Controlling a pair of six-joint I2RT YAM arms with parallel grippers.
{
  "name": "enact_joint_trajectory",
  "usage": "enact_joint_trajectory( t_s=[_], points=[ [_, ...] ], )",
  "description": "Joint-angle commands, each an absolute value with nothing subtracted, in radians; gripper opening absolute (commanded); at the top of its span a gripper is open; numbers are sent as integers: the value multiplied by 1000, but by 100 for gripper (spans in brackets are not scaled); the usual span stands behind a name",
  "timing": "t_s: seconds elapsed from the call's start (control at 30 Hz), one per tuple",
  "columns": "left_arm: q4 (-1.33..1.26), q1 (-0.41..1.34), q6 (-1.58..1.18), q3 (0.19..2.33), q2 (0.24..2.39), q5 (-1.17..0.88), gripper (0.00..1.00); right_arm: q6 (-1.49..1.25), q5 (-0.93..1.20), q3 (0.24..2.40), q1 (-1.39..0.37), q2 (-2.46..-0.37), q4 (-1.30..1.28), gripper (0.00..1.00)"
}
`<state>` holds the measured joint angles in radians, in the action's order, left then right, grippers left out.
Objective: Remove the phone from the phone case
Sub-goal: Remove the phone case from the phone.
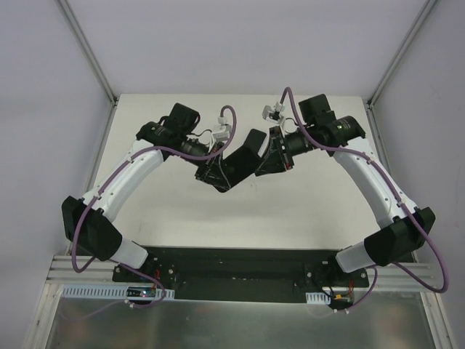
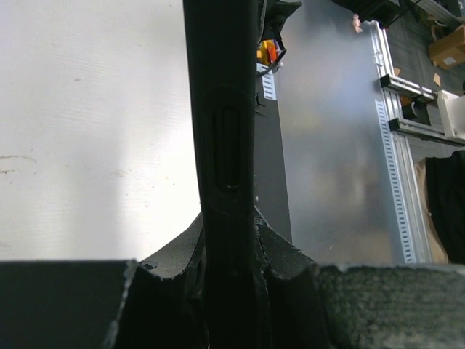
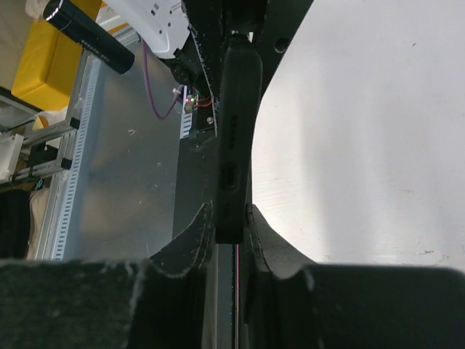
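The black phone case, seen edge-on with the phone inside not separately visible, is held tilted above the white table between both grippers. My left gripper is shut on its lower left end. In the left wrist view the case edge with an oval button cutout runs up from between the fingers. My right gripper is shut on the upper right end. In the right wrist view the case edge with a port slot ends between the fingers.
The black base rail and a metal plate lie at the near edge. Aluminium frame posts stand at the table's far corners. Purple cables loop off both wrists. A yellow box sits beyond the table.
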<state>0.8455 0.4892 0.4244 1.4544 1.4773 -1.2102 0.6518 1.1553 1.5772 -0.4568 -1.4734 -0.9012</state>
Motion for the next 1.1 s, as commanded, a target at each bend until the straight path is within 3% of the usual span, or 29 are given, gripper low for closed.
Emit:
enact_joint_trajectory(
  t_s=[0.0,0.3,0.77,1.07],
  points=[
    [870,494,610,1414,1413,-1233,0,807,1285,1624,-491,-1450,-1012,0],
    [1020,632,851,1423,1439,-1060,0,1061,1327,1689,-638,-1473,-1271,0],
    [1026,676,859,1545,1537,-1117,0,1380,1373,1805,-744,-1558,-1604,0],
    [1028,684,867,1562,1555,-1181,0,1427,1393,1874,-749,-1592,-1667,0]
  ],
)
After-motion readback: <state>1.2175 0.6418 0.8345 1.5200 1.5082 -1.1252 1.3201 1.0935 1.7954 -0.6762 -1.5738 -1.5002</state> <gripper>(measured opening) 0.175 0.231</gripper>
